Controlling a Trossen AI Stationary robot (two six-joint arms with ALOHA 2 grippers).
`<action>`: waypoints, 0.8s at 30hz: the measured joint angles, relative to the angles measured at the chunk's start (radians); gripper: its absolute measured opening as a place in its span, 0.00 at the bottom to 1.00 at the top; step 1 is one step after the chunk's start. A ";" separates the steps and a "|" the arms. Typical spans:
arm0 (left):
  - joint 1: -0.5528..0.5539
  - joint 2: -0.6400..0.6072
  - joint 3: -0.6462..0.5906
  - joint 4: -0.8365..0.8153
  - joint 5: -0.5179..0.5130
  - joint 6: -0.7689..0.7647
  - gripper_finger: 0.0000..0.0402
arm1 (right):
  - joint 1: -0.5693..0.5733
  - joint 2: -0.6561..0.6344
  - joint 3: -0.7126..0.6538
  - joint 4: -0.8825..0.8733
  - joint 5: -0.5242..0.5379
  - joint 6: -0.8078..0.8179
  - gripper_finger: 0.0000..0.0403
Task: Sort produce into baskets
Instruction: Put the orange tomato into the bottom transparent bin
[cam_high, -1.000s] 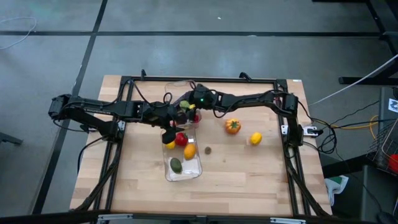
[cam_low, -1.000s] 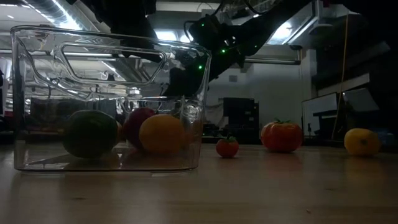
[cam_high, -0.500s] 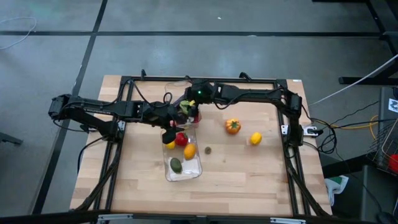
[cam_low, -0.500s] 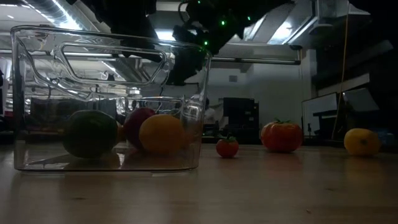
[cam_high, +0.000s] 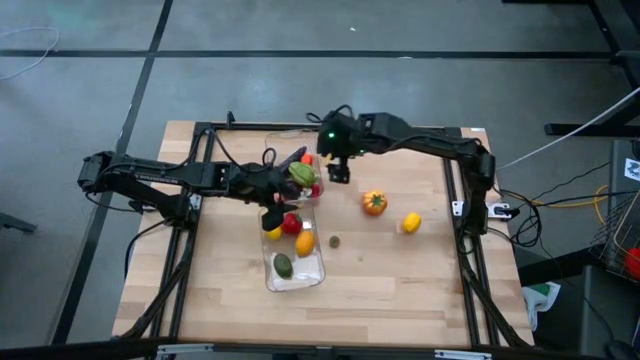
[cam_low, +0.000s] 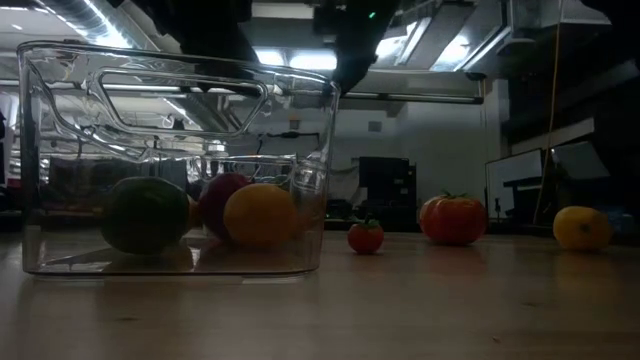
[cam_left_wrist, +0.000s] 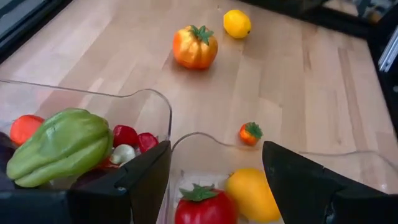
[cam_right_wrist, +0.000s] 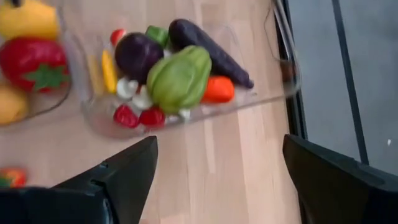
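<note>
Most produce was already binned. The far bin (cam_right_wrist: 186, 118) held a green squash (cam_right_wrist: 179, 79), an aubergine (cam_right_wrist: 208, 51), a purple ball, a carrot piece and small red and white bits. The near bin (cam_high: 296, 282), touching it end to end near the bench's middle, held a red tomato (cam_left_wrist: 200, 208), 2 yellow or orange fruits and an avocado (cam_high: 284, 265).

3 pieces lay loose on the bench right of the bins: an orange pepper (cam_high: 374, 203), a lemon (cam_high: 411, 222) and a tiny red piece (cam_left_wrist: 250, 132). In my judgement, sorting was largely done, with these 3 outstanding.

The left gripper (cam_left_wrist: 214, 171) hung over the bins' junction, fingers spread, holding nothing. The right gripper (cam_high: 338, 170) stood just right of the far bin, spread wide and empty.
</note>
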 joint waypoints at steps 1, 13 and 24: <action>0.000 0.000 0.000 0.008 0.000 -0.011 0.62 | 0.000 -0.017 0.000 -0.021 -0.001 0.000 0.85; -0.002 0.023 0.000 0.227 0.000 -0.007 0.62 | 0.004 -0.179 -0.020 -0.222 -0.049 0.081 0.85; -0.002 0.024 0.000 0.226 0.001 0.045 0.62 | 0.175 -0.364 -0.444 0.005 -0.070 0.265 0.85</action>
